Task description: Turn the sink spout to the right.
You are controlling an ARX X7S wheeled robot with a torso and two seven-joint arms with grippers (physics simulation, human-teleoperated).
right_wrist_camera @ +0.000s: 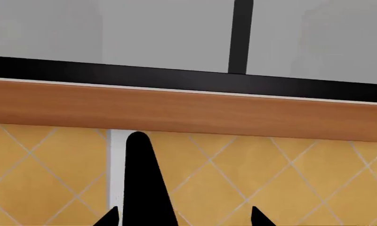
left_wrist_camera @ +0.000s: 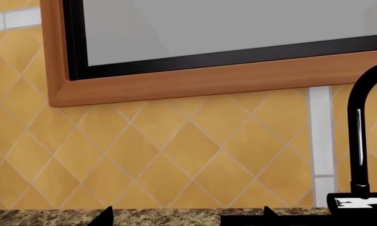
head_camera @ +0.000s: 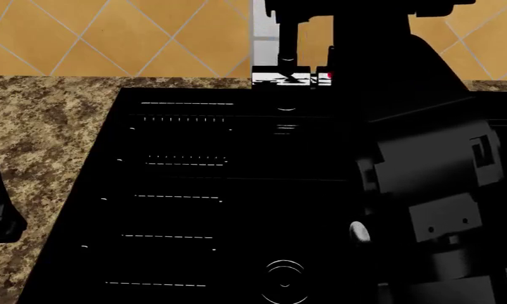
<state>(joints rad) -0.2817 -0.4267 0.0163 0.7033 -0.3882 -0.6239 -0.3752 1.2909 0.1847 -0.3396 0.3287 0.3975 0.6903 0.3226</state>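
The sink spout point(head_camera: 287, 39) is a slim black pipe rising from a chrome base point(head_camera: 278, 79) behind the black sink point(head_camera: 177, 209). In the left wrist view the spout point(left_wrist_camera: 359, 141) curves up off to one side. My right arm point(head_camera: 405, 95) reaches up to the spout's top, where the gripper goes out of the head view. In the right wrist view my right gripper point(right_wrist_camera: 183, 217) is open, and a black tapered part of the spout point(right_wrist_camera: 141, 179) stands between its fingertips, close to one of them. My left gripper point(left_wrist_camera: 188, 219) is open and empty, low over the counter.
A short lever with a red dot point(head_camera: 329, 76) stands beside the spout base. The granite counter point(head_camera: 42, 139) surrounds the sink. A tiled wall point(left_wrist_camera: 175, 150) and a wood-framed window point(left_wrist_camera: 195, 80) lie behind. The round drain point(head_camera: 285, 282) is at the basin's near end.
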